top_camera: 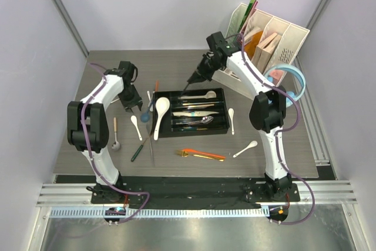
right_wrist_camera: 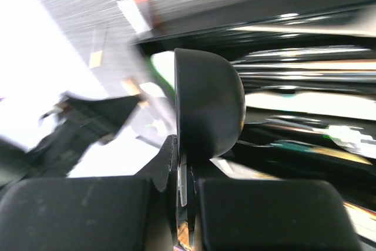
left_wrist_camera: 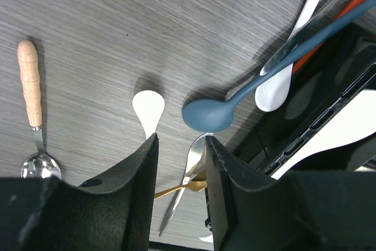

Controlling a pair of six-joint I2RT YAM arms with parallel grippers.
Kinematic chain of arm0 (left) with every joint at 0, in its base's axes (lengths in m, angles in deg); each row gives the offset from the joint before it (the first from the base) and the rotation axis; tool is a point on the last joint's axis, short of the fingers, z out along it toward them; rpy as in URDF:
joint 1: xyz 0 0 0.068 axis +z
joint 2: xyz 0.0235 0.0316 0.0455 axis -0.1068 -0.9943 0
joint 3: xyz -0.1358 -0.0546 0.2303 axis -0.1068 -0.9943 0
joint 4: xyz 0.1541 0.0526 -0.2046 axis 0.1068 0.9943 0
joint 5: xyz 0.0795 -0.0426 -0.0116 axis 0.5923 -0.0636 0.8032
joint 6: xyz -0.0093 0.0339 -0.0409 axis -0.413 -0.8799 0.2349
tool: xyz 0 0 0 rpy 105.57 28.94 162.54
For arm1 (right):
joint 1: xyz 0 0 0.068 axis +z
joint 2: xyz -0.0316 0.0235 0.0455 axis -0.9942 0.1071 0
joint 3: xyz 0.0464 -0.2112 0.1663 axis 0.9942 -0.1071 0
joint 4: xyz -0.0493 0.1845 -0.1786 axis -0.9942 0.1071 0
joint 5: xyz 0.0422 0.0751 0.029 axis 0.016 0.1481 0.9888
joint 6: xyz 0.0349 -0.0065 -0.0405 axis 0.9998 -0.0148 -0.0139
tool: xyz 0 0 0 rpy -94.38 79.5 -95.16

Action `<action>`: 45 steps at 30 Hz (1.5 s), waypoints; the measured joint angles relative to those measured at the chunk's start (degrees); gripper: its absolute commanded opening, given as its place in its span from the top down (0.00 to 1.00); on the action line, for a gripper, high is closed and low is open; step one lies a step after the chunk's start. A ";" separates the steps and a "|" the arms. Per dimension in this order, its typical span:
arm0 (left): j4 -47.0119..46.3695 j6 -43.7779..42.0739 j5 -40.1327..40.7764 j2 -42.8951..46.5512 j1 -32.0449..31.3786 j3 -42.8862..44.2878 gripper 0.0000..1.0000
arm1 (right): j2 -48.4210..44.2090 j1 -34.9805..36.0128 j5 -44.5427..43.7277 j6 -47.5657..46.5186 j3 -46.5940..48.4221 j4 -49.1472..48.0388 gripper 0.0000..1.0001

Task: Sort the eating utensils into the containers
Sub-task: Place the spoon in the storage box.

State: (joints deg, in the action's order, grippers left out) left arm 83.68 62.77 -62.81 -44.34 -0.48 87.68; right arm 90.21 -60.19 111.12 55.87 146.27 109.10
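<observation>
Left gripper [left_wrist_camera: 181, 139] low over table, jaws apart, nothing held. Blue spoon [left_wrist_camera: 205, 114]: bowl just ahead of fingertips, nearer right finger. Long axis runs diagonally up-right, handle reaching toward black tray [top_camera: 227, 113], left side. Left arm clearly nearer. Pick looks to need jaws set across that handle. Right gripper [right_wrist_camera: 179, 163] pinched tight on black spoon [right_wrist_camera: 208, 110], bowl forward, over tray's far-left corner. Count: one tray, one blue spoon, one black spoon, white spoons [top_camera: 161, 109] six as best I can tell.
</observation>
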 measured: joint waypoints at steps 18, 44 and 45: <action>-3.23 -0.07 -1.09 -2.10 1.29 -0.15 0.62 | -2.49 3.26 5.46 26.88 1.36 -7.78 0.99; -5.33 0.11 -3.15 -2.45 2.91 -2.34 0.62 | -8.44 5.53 -14.49 45.53 -10.67 -0.55 0.99; -5.33 0.11 -3.15 -2.43 2.91 -2.54 0.62 | -8.13 5.55 -14.75 46.40 -11.08 -0.59 0.99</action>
State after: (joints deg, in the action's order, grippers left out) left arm 78.35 62.88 -65.96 -46.77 2.42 85.15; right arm 82.08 -54.64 96.36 102.27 135.19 108.51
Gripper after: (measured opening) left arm 0.376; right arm 0.060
